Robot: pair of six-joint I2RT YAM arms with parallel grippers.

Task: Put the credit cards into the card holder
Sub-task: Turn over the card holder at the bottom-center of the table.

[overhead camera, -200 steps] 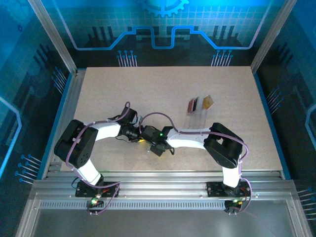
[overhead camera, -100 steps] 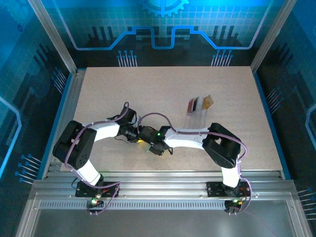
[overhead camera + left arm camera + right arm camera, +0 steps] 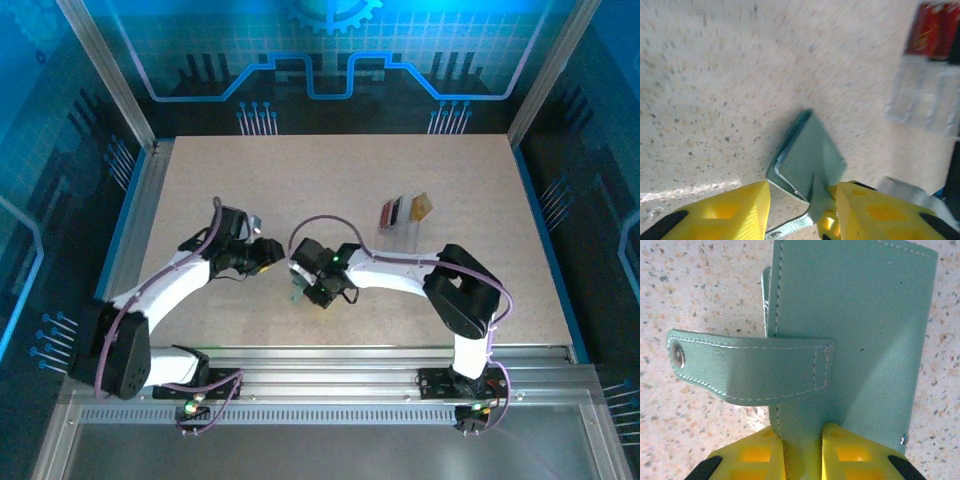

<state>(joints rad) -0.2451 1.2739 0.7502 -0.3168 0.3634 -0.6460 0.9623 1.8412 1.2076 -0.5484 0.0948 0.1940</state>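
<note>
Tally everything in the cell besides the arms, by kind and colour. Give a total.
Red card: 1
Dark maroon card: 1
Gold card: 1
Clear plastic tray: 1
Grey-green card holder: 1
Total: 5, counting only cards that show separately; any hidden beneath them cannot be told.

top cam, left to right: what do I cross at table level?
left claw → holder, pinched in the right claw → red card → dark card → tan card
</note>
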